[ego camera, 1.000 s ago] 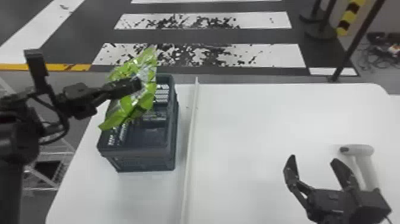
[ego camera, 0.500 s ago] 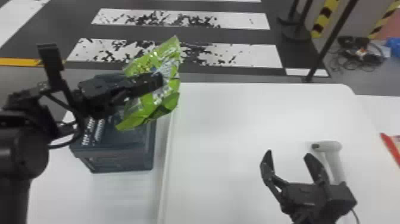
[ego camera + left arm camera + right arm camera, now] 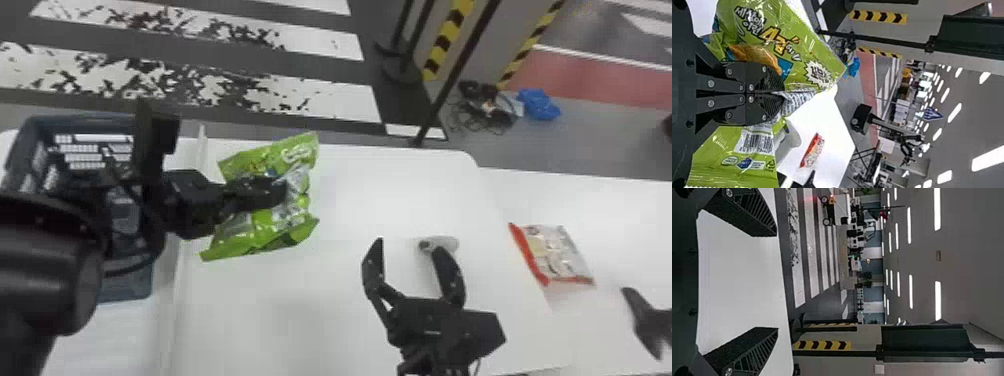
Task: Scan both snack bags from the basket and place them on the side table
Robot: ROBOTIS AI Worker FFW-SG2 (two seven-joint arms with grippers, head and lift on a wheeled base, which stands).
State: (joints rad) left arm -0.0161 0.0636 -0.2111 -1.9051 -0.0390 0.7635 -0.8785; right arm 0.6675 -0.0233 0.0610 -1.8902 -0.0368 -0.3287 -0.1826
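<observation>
The glossy green plastic snack bag (image 3: 265, 237) was at left of centre in the head view, above the broad white table (image 3: 345, 200). The left gripper (image 3: 280, 192) had its fingers clamped on its middle, and both ends of the bag stuck out past them, crumpled. The bag's top corner overlapped the table's far edge in the head view; its lower left corner came near the long thin white strip (image 3: 175, 295) on the table. Left of that strip, the dark blue-grey slatted plastic basket (image 3: 82, 119) stood partly behind the left arm.

Rightward from the green bag, a stretch of white tabletop ran on toward the table's rounded far corner. Lower right of centre, the black right gripper (image 3: 411, 245) held its fingers wide apart, with nothing between them. One finger overlapped the pale, rounded handheld scanner (image 3: 450, 243); I couldn't tell whether they touched.

At the right of the frame, the red-edged, pale snack bag (image 3: 560, 255) lay flat on the white side table (image 3: 620, 215), just beyond the first table's edge. Past the far edges, at upper right, a black post (image 3: 460, 70) rose near the rounded corner.
</observation>
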